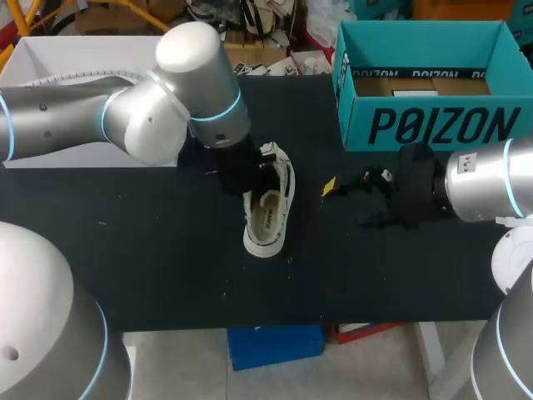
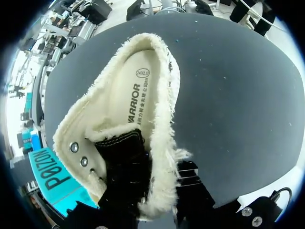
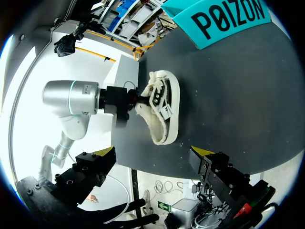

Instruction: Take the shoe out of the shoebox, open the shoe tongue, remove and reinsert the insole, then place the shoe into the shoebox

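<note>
A white shoe (image 1: 268, 215) with a fleecy lining and a black tongue (image 2: 125, 157) lies on the black table (image 1: 166, 267), its opening facing up and its printed insole (image 2: 138, 90) showing. My left gripper (image 1: 248, 173) is at the lace end of the shoe (image 3: 164, 107). In the left wrist view the gripper (image 2: 157, 191) pinches the fleecy side wall beside the tongue, with one dark finger (image 2: 190, 183) outside the shoe. My right gripper (image 1: 346, 204) hovers open to the right of the shoe, holding nothing. The teal shoebox (image 1: 425, 125) stands open at the back right.
A white box stands at the back left, partly behind my left arm. The shoebox (image 3: 228, 19) holds brown card inside. The table's front edge (image 1: 250, 327) lies a little beyond the shoe's heel.
</note>
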